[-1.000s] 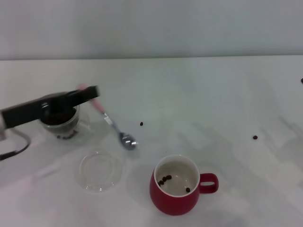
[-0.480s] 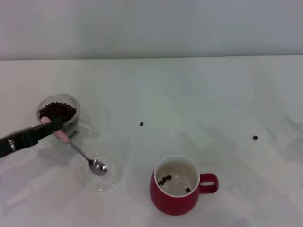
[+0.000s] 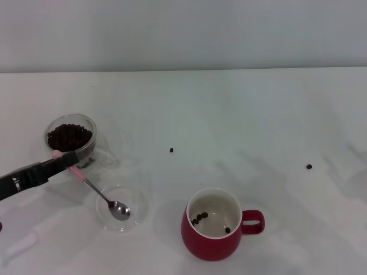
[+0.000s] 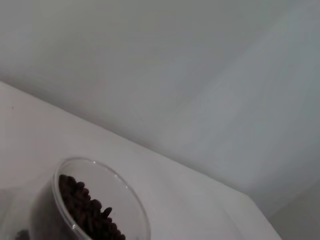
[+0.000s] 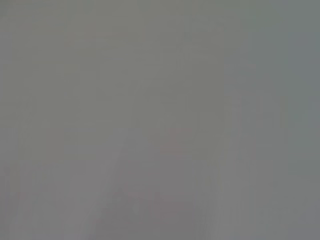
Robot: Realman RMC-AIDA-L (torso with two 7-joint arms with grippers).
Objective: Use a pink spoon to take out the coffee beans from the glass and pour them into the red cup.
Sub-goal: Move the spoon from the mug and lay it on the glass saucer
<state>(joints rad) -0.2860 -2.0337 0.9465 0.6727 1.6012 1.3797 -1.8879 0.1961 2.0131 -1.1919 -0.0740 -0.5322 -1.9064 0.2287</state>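
My left gripper [image 3: 67,158] reaches in from the left edge in the head view and is shut on the pink spoon [image 3: 100,192] by its handle. The spoon's metal bowl [image 3: 120,210] hangs low over the shallow clear dish [image 3: 135,215]. The glass [image 3: 90,127] of coffee beans [image 3: 69,136] stands just behind the gripper; it also shows in the left wrist view [image 4: 135,212] with beans [image 4: 85,207] inside. The red cup [image 3: 212,243] stands at the front centre, handle to the right, with a few beans [image 3: 202,217] in it. My right gripper is out of view.
Two loose beans lie on the white table, one at centre [image 3: 171,150] and one at the right [image 3: 309,167]. The table's back edge meets a pale wall. The right wrist view shows only blank grey.
My left gripper has swung the spoon from beside the glass toward the front left; its bowl now hangs over the clear dish. The glass, covered a second ago, is in plain view.
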